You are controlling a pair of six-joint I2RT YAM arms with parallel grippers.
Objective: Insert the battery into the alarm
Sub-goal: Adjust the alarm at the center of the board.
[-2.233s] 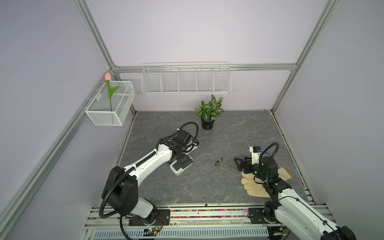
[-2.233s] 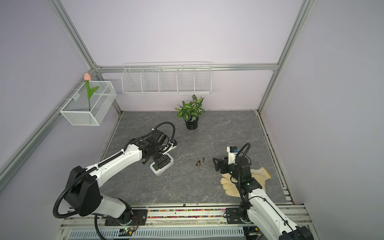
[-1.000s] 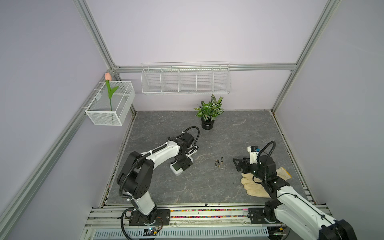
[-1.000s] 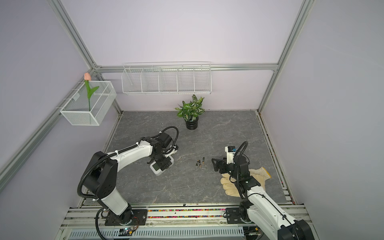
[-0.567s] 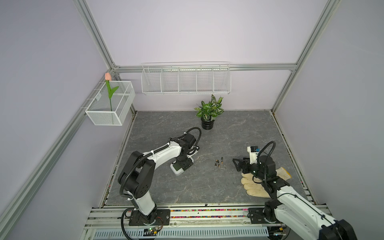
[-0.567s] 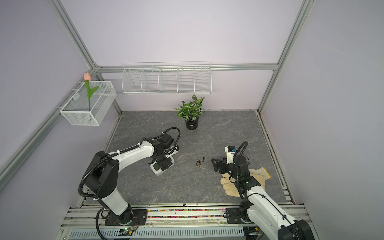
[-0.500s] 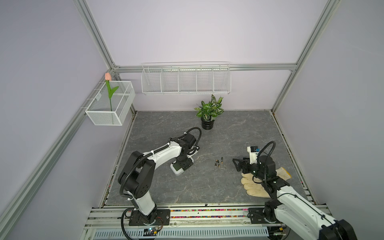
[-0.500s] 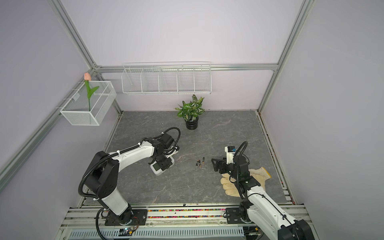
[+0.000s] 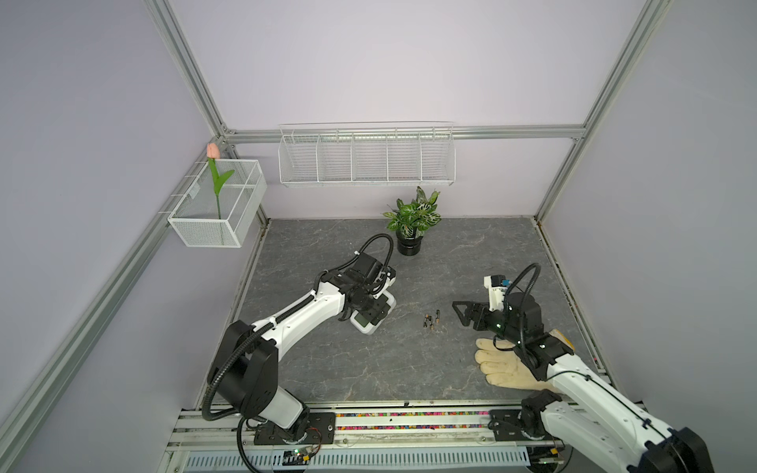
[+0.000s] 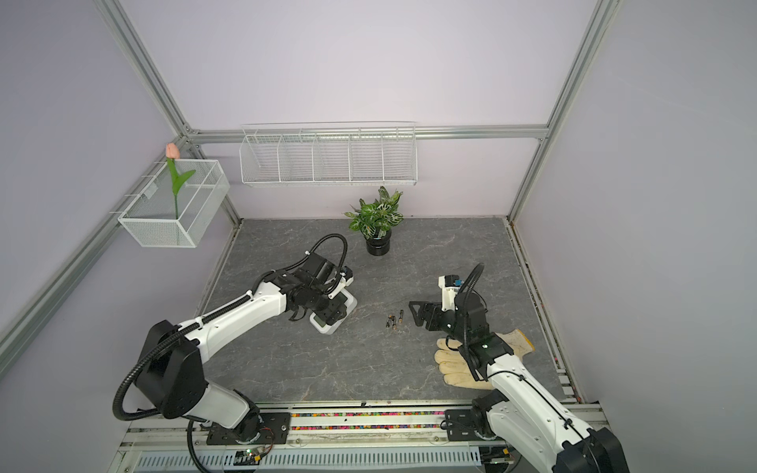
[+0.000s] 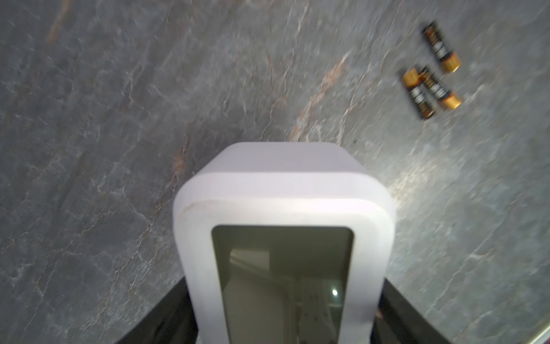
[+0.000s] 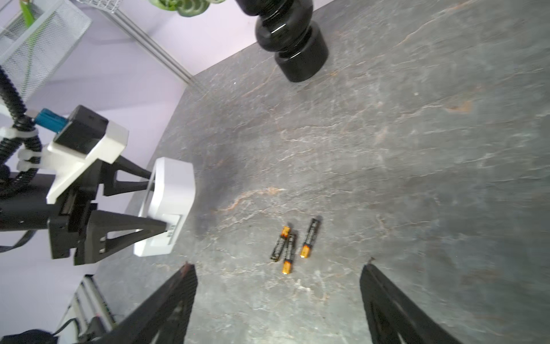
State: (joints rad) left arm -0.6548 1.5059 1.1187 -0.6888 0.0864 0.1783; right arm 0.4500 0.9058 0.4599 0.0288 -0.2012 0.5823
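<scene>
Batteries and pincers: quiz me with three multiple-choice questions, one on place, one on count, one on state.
1. Where are the batteries, relative to the alarm and right pincer? A inside the alarm; B on the table between them; C in the pincer's grip.
2. How many batteries? A two; B three; C five.
3. The right pincer is: A open, empty; B shut on a battery; C shut, empty.
Answers: B, they lie loose between both; B, three show in wrist views; A, jaws stand wide apart.

Over the bench [image 9: 327, 368], the left pincer holds the alarm [image 9: 366, 326] left of three batteries [image 9: 428, 322]; a glove [image 9: 502, 366] lies front-right, and the potted plant [image 9: 411, 213] stands behind.
</scene>
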